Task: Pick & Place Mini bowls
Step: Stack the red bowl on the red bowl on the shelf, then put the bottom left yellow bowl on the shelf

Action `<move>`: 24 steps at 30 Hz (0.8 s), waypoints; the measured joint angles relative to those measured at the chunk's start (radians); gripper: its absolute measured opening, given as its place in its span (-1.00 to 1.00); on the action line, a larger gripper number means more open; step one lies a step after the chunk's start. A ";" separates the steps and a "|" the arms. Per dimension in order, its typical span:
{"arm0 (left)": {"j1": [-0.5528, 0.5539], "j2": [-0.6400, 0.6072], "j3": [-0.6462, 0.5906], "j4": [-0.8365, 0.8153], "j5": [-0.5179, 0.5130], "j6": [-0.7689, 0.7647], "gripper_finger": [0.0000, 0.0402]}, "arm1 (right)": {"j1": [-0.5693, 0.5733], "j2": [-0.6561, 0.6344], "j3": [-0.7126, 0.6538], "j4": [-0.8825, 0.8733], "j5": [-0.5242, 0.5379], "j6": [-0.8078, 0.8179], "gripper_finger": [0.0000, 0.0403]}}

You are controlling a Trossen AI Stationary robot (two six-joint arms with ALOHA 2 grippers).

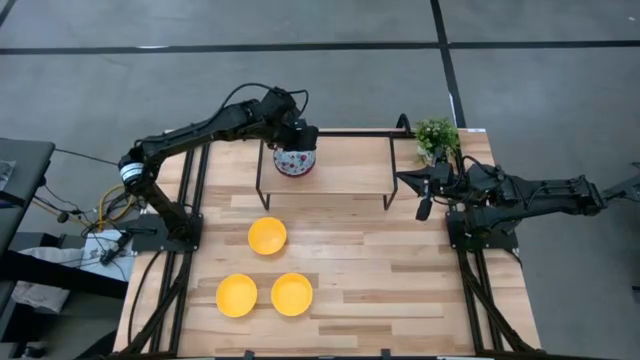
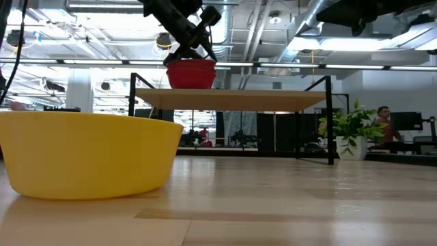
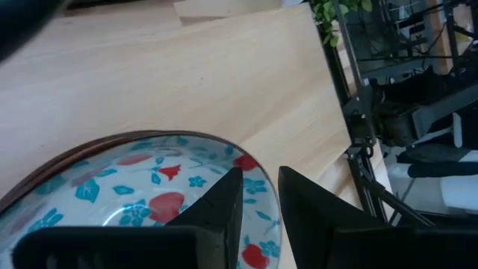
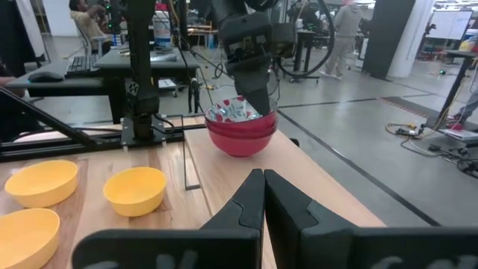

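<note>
Nearest us, a yellow bowl (image 2: 85, 154) sits on the counter (image 1: 400, 270). We find the left gripper (image 1: 298, 140) clamped on the floral bowls' (image 1: 294, 161) 12 o'clock rim on the shelf (image 1: 350, 165); the right gripper (image 1: 425, 190) waits at 3 o'clock, fingers together.

The high view looks straight down, the low view level behind a yellow bowl (image 2: 85, 154), and both wrist views share the floral bowls (image 4: 240, 123) on the shelf (image 1: 330, 165).
</note>
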 joint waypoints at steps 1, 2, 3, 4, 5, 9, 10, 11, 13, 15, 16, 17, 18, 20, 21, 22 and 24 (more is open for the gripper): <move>0.000 0.000 0.000 -0.001 0.000 0.000 -0.57 | 0.000 0.000 0.000 0.000 0.000 0.000 -0.99; 0.000 0.000 0.000 -0.003 0.000 0.000 -0.57 | 0.000 0.000 0.000 0.000 0.000 0.000 -0.99; 0.000 0.000 0.000 -0.006 0.000 0.000 -0.57 | 0.000 0.000 0.000 0.000 0.000 0.000 -0.99; 0.000 0.000 0.000 -0.010 0.000 0.000 -0.57 | 0.000 0.000 0.000 0.000 0.000 0.000 -0.99; 0.000 0.003 0.000 -0.014 0.000 0.000 -0.57 | 0.000 0.000 0.000 0.000 0.000 0.000 -0.99; 0.000 0.011 0.000 -0.029 -0.001 0.000 -0.57 | 0.000 0.000 0.000 0.000 0.000 0.000 -0.99; 0.000 0.011 0.000 -0.027 -0.001 0.000 -0.57 | 0.000 0.000 0.000 0.000 0.000 0.000 -0.99; 0.000 0.011 0.000 -0.028 -0.001 0.000 -0.57 | 0.000 0.000 0.000 0.000 0.000 -0.001 -0.99; 0.000 0.008 0.000 -0.029 -0.001 0.000 -0.57 | 0.000 0.000 0.000 0.000 0.000 0.000 -0.99; 0.000 0.003 0.005 -0.024 -0.001 0.000 -0.57 | 0.000 0.000 0.000 0.000 0.000 0.000 -0.99; 0.000 -0.001 0.012 -0.024 -0.001 0.000 -0.57 | 0.000 0.000 0.000 0.000 0.000 0.000 -0.99; 0.000 -0.007 0.023 -0.024 -0.002 0.000 -0.57 | 0.000 0.000 0.000 0.000 0.000 0.000 -0.99; 0.000 -0.016 0.037 -0.023 -0.005 0.000 -0.57 | 0.000 0.000 0.000 0.000 0.000 0.000 -0.99; 0.002 -0.047 0.059 -0.018 -0.006 0.004 -0.57 | 0.000 0.000 0.000 0.000 0.000 0.000 -0.99; 0.004 -0.071 0.064 -0.018 -0.009 0.004 -0.57 | 0.000 0.000 0.000 0.000 0.000 0.000 -0.99; 0.004 -0.096 0.064 -0.021 -0.016 0.004 -0.57 | 0.000 0.000 0.000 0.000 0.000 0.000 -0.99; -0.009 -0.151 0.064 -0.055 -0.039 0.004 -0.57 | 0.000 0.000 0.000 0.000 0.000 0.000 -0.99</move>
